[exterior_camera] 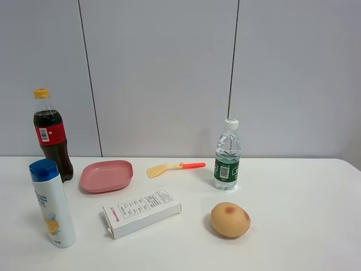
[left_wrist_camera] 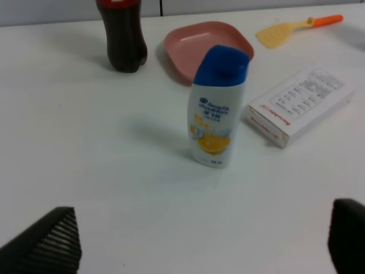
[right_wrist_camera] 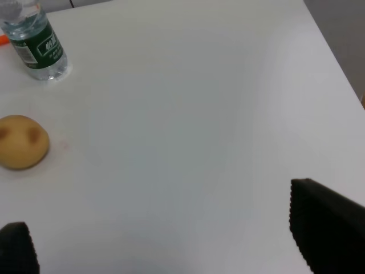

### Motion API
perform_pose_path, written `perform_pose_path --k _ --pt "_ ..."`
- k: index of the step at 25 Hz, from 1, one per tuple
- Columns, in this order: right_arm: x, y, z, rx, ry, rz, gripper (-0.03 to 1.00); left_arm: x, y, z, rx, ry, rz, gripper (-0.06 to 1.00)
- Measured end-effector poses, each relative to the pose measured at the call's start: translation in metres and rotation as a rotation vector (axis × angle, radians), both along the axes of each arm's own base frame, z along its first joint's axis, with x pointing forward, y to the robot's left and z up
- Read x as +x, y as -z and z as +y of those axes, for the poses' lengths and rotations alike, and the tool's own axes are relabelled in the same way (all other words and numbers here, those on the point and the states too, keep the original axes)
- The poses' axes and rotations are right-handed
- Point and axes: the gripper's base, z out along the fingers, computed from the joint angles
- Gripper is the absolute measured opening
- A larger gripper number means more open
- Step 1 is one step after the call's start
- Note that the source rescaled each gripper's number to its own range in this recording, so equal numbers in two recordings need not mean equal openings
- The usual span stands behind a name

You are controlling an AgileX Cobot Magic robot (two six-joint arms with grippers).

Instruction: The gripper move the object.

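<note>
The left gripper (left_wrist_camera: 199, 242) is hovering above the table with its black jaws spread wide, only their ribbed tips showing in the left wrist view. The right gripper (right_wrist_camera: 171, 237) is likewise hanging with jaws wide apart, holding nothing.

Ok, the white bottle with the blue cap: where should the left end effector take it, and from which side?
Grip the white bottle around its mid-body, below the blue cap. It stands upright and apart from the white box and pink plate, so a level approach from the table's front edge looks clearest. The left end effector appears open wide enough.
</note>
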Motion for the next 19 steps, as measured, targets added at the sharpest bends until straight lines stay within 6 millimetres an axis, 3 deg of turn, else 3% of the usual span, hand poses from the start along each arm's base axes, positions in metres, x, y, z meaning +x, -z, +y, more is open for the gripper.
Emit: perform_pose_path --k 19 --pt "0.0000 0.0000 0.0000 -0.001 0.000 0.000 0.82 0.0000 0.0000 0.0000 -0.001 0.000 0.000 1.00"
